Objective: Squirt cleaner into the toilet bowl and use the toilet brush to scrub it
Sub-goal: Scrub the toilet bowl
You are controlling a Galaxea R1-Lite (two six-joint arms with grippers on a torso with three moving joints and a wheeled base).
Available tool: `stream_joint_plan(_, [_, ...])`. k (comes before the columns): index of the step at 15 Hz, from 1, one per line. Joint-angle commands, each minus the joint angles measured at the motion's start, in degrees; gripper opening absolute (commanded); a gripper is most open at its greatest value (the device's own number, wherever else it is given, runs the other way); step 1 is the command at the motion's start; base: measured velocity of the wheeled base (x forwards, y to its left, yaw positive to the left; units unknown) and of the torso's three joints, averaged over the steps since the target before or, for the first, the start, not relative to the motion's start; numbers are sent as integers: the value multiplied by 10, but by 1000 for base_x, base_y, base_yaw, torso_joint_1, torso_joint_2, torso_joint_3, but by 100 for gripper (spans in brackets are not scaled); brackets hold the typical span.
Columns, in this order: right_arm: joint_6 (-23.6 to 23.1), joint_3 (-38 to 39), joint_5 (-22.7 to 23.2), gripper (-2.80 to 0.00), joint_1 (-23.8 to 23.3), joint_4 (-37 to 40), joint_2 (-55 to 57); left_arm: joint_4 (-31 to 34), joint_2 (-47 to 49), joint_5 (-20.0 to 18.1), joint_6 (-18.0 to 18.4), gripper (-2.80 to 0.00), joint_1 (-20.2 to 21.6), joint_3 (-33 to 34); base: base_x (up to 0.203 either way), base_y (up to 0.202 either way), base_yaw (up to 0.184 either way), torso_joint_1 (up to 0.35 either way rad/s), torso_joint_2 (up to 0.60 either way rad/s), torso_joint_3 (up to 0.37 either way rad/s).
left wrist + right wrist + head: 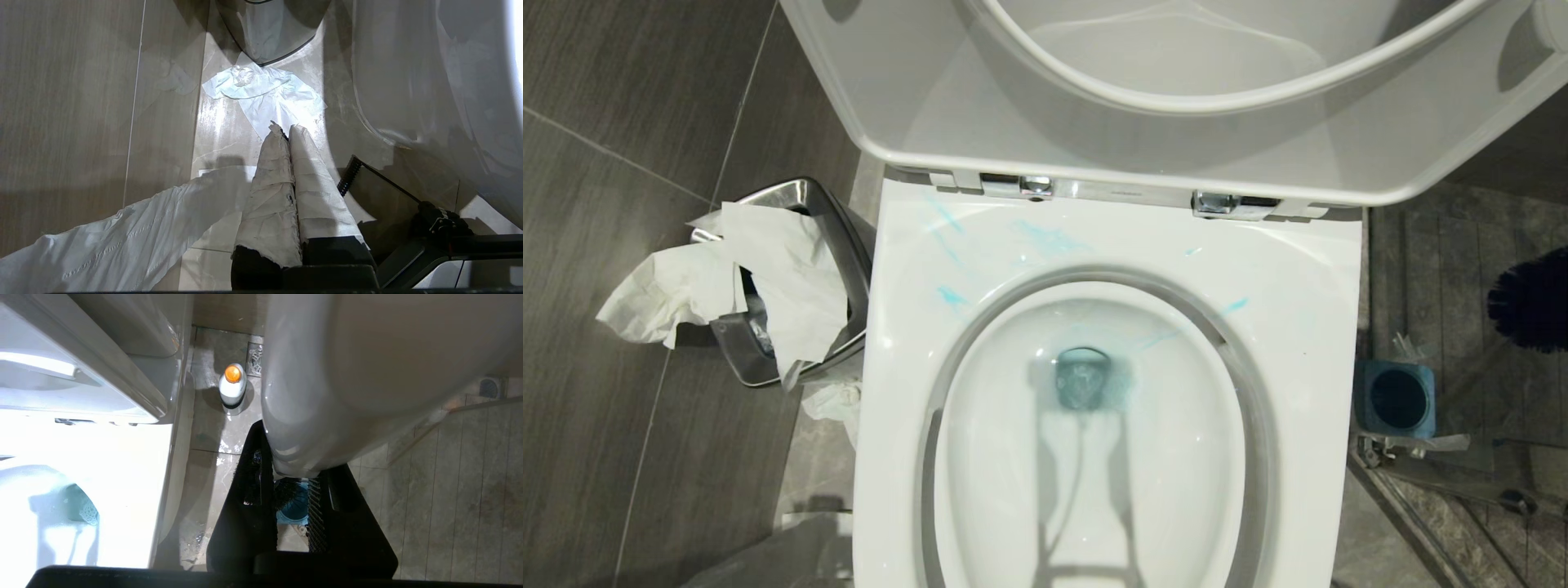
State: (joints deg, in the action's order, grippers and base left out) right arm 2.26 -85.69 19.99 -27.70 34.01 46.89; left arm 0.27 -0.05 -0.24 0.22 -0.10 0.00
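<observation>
Right end effector point(292, 506): narrow — clamped on the toilet brush point(1531, 300), right of the toilet bowl point(1094, 425), over the blue holder point(1395, 398).
Left end effector point(288, 134): pressed closed, paper-wrapped, low beside the bowl.
Cleaner point(1054, 239): blue streaks on the rim, tinted water.
Steel bin point(800, 286): left of the bowl — stuffed with tissue.

Glossy white ceramic toilet bowl point(1290, 269) streaked with thin blue cleaner point(1045, 238); at left, a shiny steel bin point(800, 200) stuffed with crumpled paper point(768, 269) on matt grey floor tiles point(605, 245).
</observation>
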Motion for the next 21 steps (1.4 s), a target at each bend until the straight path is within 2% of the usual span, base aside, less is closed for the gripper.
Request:
stream_joint_plan(1, [0, 0, 1, -280, 0, 2, -7, -1, 0, 0, 1, -280, 0, 1, 0, 0, 0, 0, 0, 0])
stream_joint_plan(14, [0, -7, 1, -280, 0, 10, -7, -1, 0, 0, 2, -280, 0, 1, 0, 0, 0, 0, 0, 0])
stream_joint_plan(21, [0, -7, 1, -280, 0, 10, -7, -1, 0, 0, 2, -280, 0, 1, 0, 0, 0, 2, 2, 166])
